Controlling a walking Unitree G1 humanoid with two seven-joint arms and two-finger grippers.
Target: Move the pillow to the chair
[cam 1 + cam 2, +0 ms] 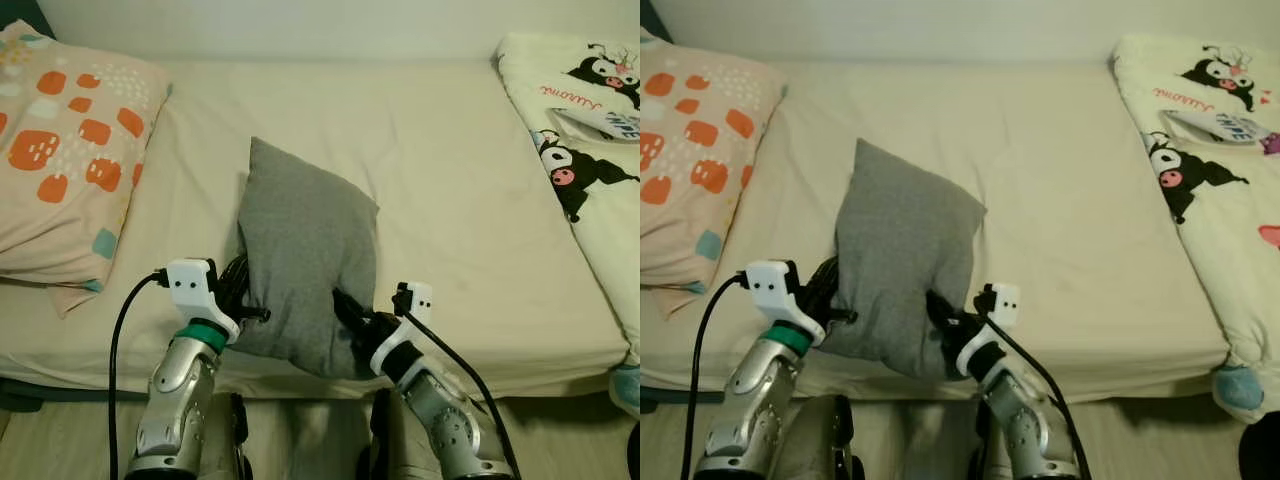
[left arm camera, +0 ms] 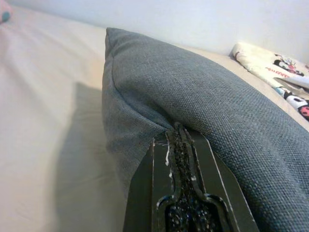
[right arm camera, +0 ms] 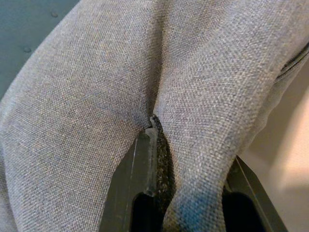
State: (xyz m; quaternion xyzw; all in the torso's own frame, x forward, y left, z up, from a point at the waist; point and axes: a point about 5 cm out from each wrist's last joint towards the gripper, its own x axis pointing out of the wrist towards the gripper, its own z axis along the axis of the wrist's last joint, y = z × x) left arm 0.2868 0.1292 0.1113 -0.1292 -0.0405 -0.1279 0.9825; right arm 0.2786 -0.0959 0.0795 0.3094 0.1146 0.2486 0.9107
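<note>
Left gripper [image 1: 243,300] sits at the lower left edge of the grey pillow [image 1: 305,255], fingers [image 2: 181,164] pressed together with fabric bunched at the tips, so pinching the pillow's edge. Right gripper [image 1: 350,318] is at the pillow's lower right corner, clamped on a fold of cloth that runs down between its fingers [image 3: 145,164]. Pillow is centre frame held above the cream bed [image 1: 450,200], near the front edge. Orange-patterned pillow [image 1: 70,140] upper left, cartoon-print blanket [image 1: 585,140] upper right.
</note>
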